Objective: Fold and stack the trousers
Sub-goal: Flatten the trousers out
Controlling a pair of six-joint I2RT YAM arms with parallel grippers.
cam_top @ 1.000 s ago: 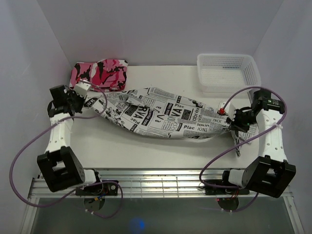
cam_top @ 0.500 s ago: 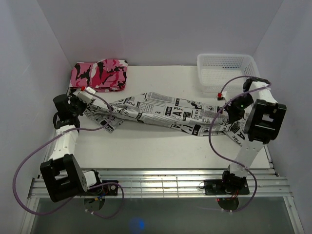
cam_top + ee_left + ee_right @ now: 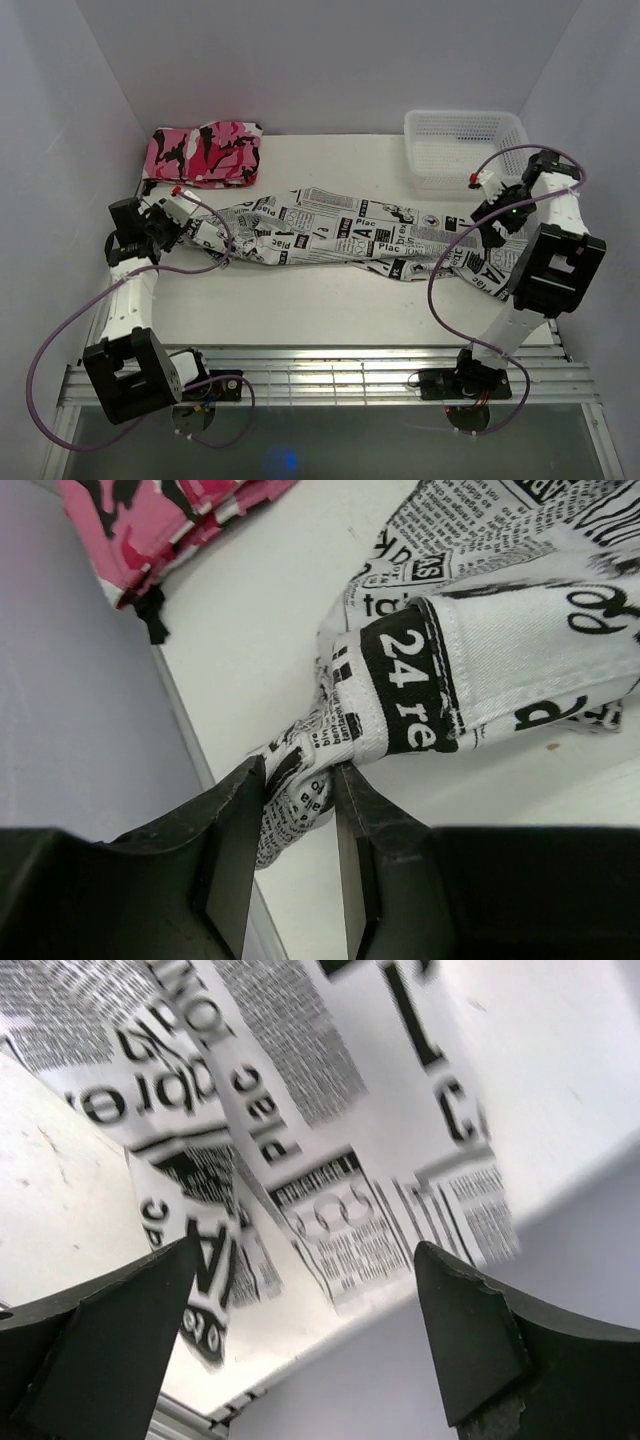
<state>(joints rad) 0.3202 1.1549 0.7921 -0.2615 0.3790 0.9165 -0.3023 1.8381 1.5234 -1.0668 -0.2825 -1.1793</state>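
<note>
- trousers: newspaper print, lying stretched L-R across middle of table, 1 long rumpled band, not folded
- L end of trousers sits at left gripper, close to L wall; R end fans out flat near R table edge, in front of basket
- left gripper: well above the table, 2 fingers part-way apart w/ a bunched hem edge of the trousers between the tips; cloth touches both pads, but can't tell if it's pinched or just loose in the gap
- hemmed piece w/ black "24" print hangs just beyond the L fingertips, off the table
- right gripper: fingers wide apart, nothing between them, hovering over R end of trousers, not touching cloth; wrist view blurred
- pink camo garment: folded pile at back L corner, near the trousers' L end, seems apart from it
- basket: white, back R corner, no cloth in it
</note>
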